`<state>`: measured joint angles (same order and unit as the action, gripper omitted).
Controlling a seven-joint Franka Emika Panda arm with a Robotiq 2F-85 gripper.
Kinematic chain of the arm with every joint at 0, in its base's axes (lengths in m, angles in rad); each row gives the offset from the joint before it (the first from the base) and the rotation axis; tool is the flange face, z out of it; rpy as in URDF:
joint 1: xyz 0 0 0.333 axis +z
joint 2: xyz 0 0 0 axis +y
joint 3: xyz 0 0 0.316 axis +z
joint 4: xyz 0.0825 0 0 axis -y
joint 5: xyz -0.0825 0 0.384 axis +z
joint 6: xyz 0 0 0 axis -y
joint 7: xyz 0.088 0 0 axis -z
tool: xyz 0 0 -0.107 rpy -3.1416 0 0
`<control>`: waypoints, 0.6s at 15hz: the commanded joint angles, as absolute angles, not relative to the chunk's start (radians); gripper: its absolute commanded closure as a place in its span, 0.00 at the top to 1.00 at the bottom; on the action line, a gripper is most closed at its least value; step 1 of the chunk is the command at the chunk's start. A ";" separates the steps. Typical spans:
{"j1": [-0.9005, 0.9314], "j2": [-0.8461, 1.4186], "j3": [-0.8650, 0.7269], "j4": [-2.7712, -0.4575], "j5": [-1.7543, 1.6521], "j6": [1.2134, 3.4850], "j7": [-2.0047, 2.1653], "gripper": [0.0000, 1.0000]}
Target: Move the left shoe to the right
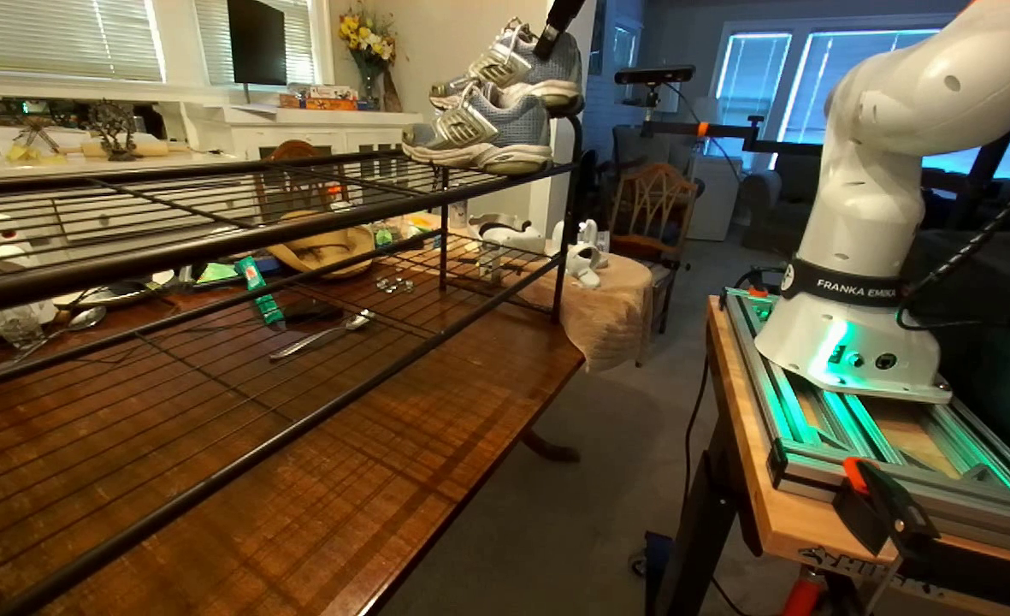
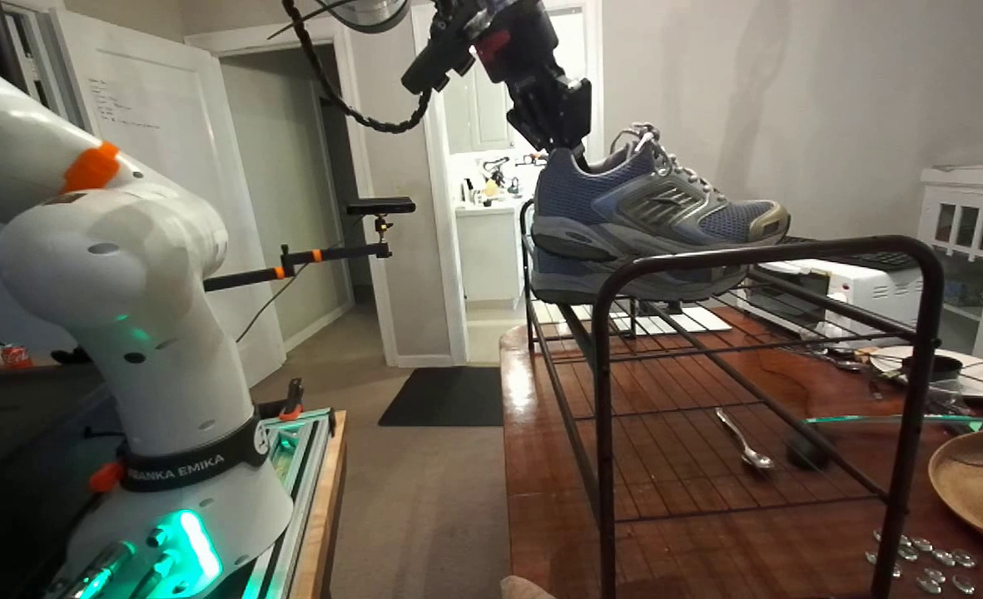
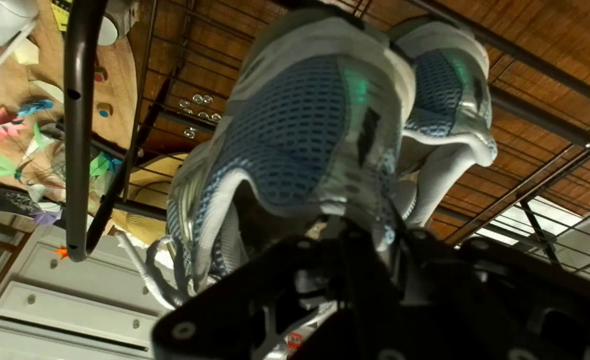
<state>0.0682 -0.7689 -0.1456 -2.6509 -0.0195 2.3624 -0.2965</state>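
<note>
Wrist view and both exterior views: fingers (image 1: 547,41), closed on the collar at the heel, one inside, one outside. Held item: left shoe (image 3: 299,135), so judged because it is the one gripped; grey-blue, white sole; hangs below the fingers, roughly level, toe pointing from the arm (image 1: 864,180) to the opposite edge of the bench (image 1: 419,445); sole apparently clear of the rack (image 3: 80,130). Other shoe (image 3: 447,97): just beside it, long axis about parallel, standing on the top shelf. Rack: dark wire, two shelves; the held shoe lies between its end bar and the other shoe, and a clean lowering probably turns on that gap. Straw hat (image 2: 970,487): on the bench, toward the edge opposite the arm. Side table (image 1: 607,316), cloth-draped: past the bench corner nearest the shoes.
</note>
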 commanded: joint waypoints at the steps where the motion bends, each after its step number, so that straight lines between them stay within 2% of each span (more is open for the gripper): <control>1: 0.057 -0.771 -0.160 -2.666 -0.031 2.354 -0.336 0.03; 9: 0.043 -0.719 -0.165 -2.686 -0.046 2.406 -0.357 0.03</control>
<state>0.0521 -0.7395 -0.1661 -2.6801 -0.0297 2.3682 -0.3433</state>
